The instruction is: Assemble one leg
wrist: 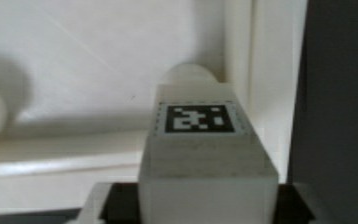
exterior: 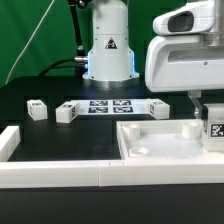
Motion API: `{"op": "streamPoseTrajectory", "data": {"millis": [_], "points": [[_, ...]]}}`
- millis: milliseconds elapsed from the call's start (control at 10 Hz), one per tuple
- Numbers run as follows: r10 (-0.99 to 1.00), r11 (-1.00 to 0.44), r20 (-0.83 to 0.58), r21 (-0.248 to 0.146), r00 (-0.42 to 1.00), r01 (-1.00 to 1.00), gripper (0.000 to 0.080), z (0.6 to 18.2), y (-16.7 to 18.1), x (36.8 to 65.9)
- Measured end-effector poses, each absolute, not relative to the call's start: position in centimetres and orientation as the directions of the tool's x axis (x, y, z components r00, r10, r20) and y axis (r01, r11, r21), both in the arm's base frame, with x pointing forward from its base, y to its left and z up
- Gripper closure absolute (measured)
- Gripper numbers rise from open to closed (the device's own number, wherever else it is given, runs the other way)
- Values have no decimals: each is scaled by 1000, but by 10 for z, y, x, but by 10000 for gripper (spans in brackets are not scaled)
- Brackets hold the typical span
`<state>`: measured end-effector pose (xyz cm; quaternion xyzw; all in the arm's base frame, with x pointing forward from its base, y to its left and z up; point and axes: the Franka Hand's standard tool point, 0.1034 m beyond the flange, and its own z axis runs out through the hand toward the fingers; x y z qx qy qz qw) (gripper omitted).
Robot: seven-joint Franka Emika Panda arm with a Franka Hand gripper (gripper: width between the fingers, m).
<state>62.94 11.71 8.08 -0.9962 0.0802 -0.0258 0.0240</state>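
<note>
My gripper (exterior: 211,118) is shut on a leg (exterior: 214,130), a small white block with a black-and-white tag, and holds it upright over the right corner of the large white tray-like piece (exterior: 150,150) in the exterior view. In the wrist view the held leg (wrist: 201,140) fills the middle, its tag facing the camera, with a dark finger (wrist: 119,200) pressed on each side. Its far end sits by a round boss in the tray's corner (wrist: 190,75). Three more legs lie on the table: two at the left (exterior: 37,110) (exterior: 66,112) and one (exterior: 159,107) by the marker board.
The marker board (exterior: 110,106) lies at the back centre before the arm's base (exterior: 108,55). A white wall runs along the front edge (exterior: 60,175), with a short piece at the left (exterior: 8,142). The tray's raised rim (wrist: 265,60) stands right beside the held leg.
</note>
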Motion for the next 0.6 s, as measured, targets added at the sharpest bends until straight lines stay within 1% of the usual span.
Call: {"op": "streamPoseTrajectory", "data": {"millis": [200, 400, 600], "points": [[-425, -904, 34, -56, 904, -423, 508, 79, 116, 628], [-678, -735, 24, -55, 735, -676, 508, 79, 115, 628], [-762, -646, 1, -67, 647, -761, 508, 79, 111, 628]]}}
